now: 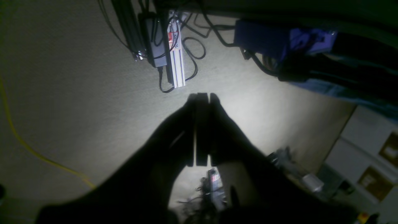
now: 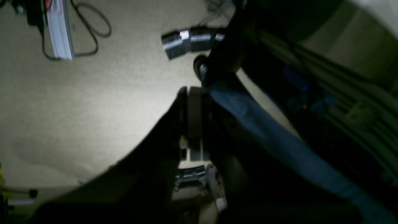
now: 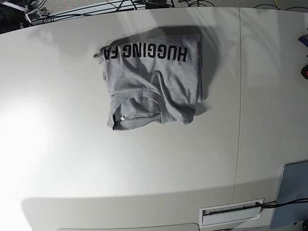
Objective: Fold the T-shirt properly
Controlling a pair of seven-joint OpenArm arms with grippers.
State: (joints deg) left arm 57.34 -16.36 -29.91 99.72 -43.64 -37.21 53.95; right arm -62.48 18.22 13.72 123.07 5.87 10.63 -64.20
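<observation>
Grey: one folded T-shirt point(image 3: 153, 83), one table point(image 3: 65, 157).

T-shirt point(image 3: 153, 83): heather-grey cotton, short-sleeved, folded into a compact, roughly rectangular bundle lying flat on the white table point(image 3: 65, 157), in the far half and near the middle of its width. Black block capitals run upside down along the far edge. Ribbed crew neck faces the near edge, with a small white tag inside the collar. Near-right corner slightly rumpled, the fold uneven. Both tools appear partly at the top edge of the base view; neither wrist view shows the garment.
</observation>
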